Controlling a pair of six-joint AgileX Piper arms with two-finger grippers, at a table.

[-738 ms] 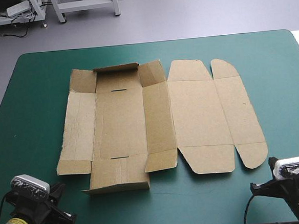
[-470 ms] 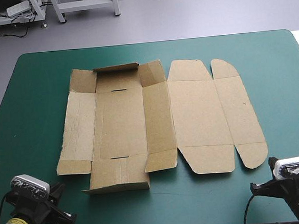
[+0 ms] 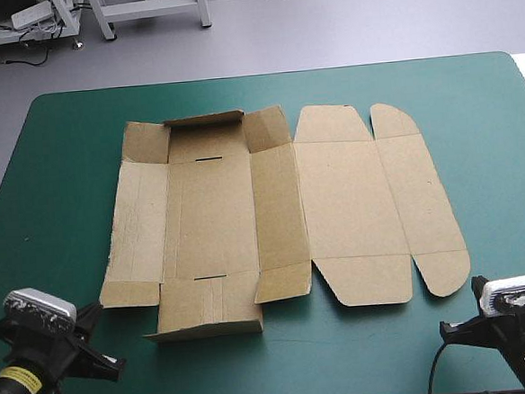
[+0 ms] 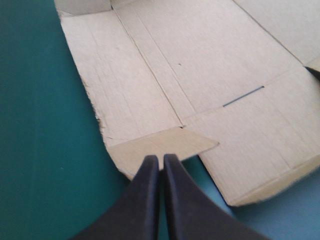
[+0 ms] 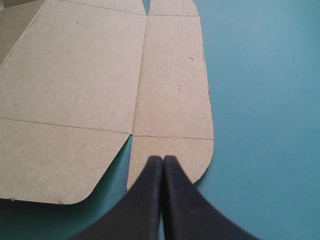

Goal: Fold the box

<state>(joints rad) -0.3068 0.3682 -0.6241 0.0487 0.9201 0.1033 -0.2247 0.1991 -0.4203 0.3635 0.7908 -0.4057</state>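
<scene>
Box [image 3: 281, 209] is lying mostly flat on the table [image 3: 63, 175], left end effector [image 4: 160, 159] moving and nearly clenched, right end effector [image 5: 163, 159] sitting clenched, both empty, pointing at its near corner flaps.

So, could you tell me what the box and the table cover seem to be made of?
The box looks like corrugated cardboard, matte brown: faint ribbing and a ragged cut edge show in the left wrist view. The teal-green cover seems a smooth, matte sheet, perhaps rubber or fabric; no weave or gloss shows.

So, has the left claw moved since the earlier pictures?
Yes: against the box, the left claw shifted slightly toward the table's left edge.
</scene>
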